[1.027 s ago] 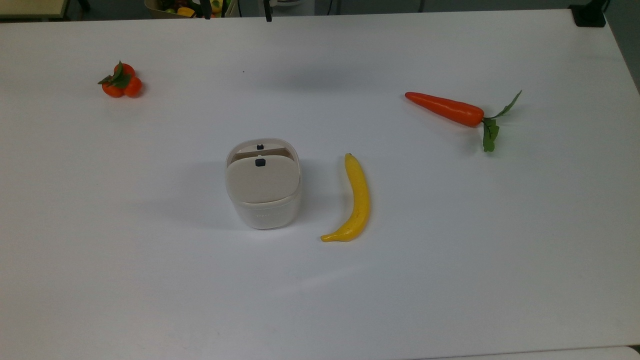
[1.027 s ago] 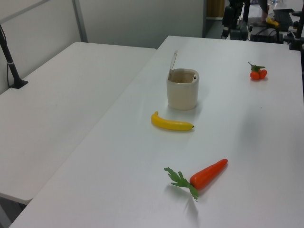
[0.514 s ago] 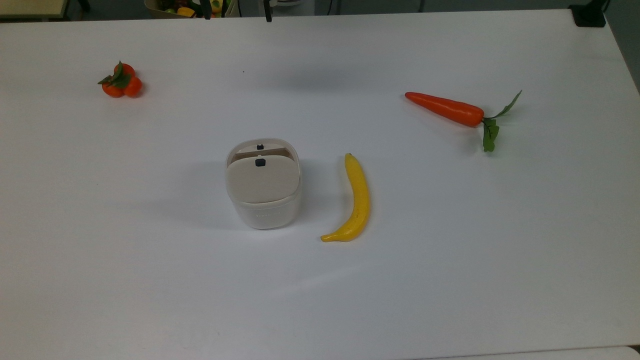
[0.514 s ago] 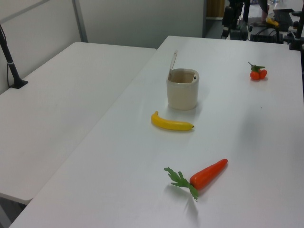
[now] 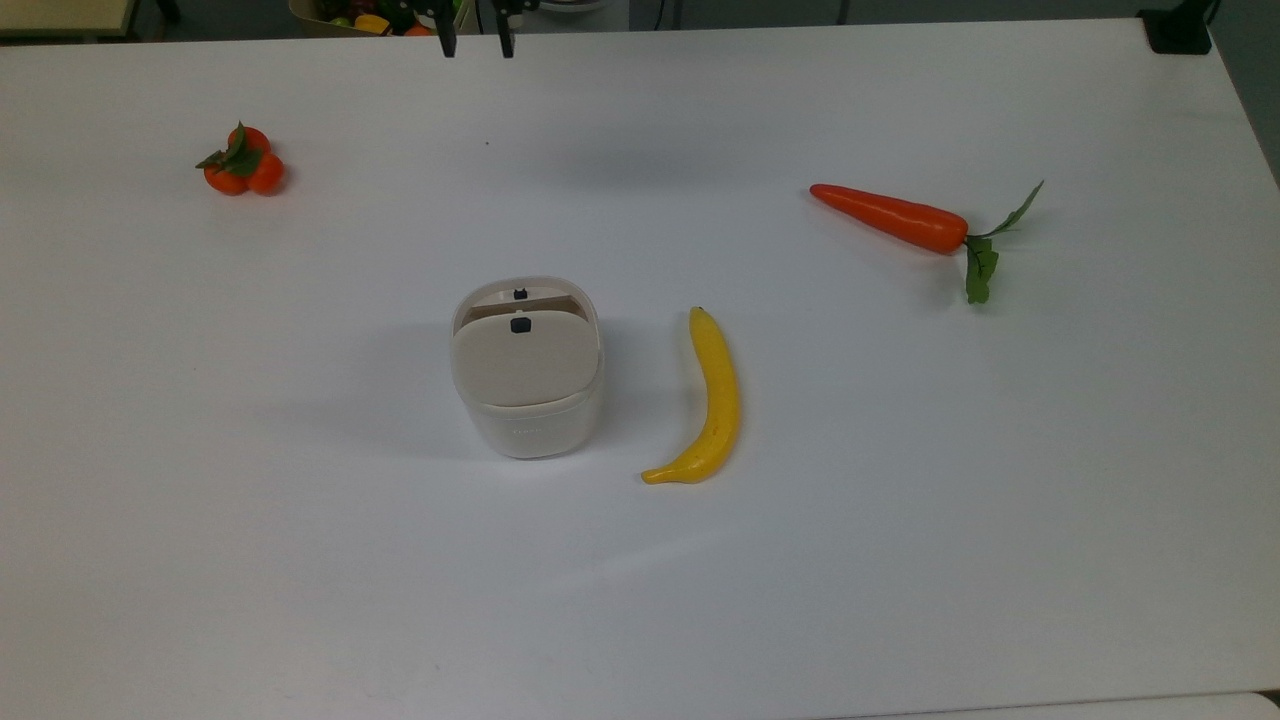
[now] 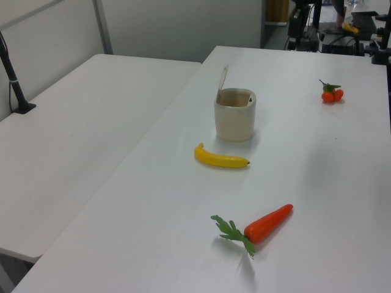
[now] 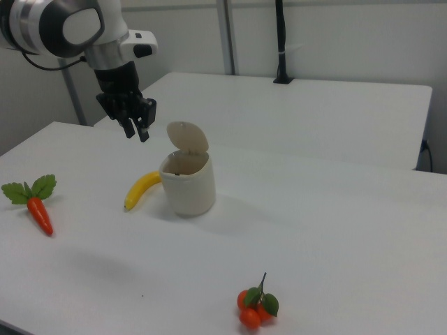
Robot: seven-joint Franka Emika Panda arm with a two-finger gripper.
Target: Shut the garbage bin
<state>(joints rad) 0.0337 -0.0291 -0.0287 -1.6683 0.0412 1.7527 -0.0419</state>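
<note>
The garbage bin [image 5: 527, 385] is a small cream-white tub standing upright near the middle of the white table [image 5: 300, 560]. Its beige lid [image 7: 187, 137] stands raised on its hinge, and the left view shows the open mouth of the garbage bin [image 6: 234, 115]. My gripper [image 7: 137, 132] hangs in the air to the right view's left of the lid, above the banana and touching nothing. In the top view the gripper [image 5: 477, 45] shows at the upper edge as two dark fingertips with a gap between them and nothing held.
A yellow banana [image 5: 715, 400] lies just to the top view's right of the bin. An orange carrot [image 5: 890, 218] with green leaves lies farther right. A cluster of small tomatoes [image 5: 242, 165] sits at the far left. A second white table [image 6: 79, 128] adjoins.
In the top view the two fingertips have drawn closer together and come slightly further into the picture. The bin, its lid and the fruit have not moved.
</note>
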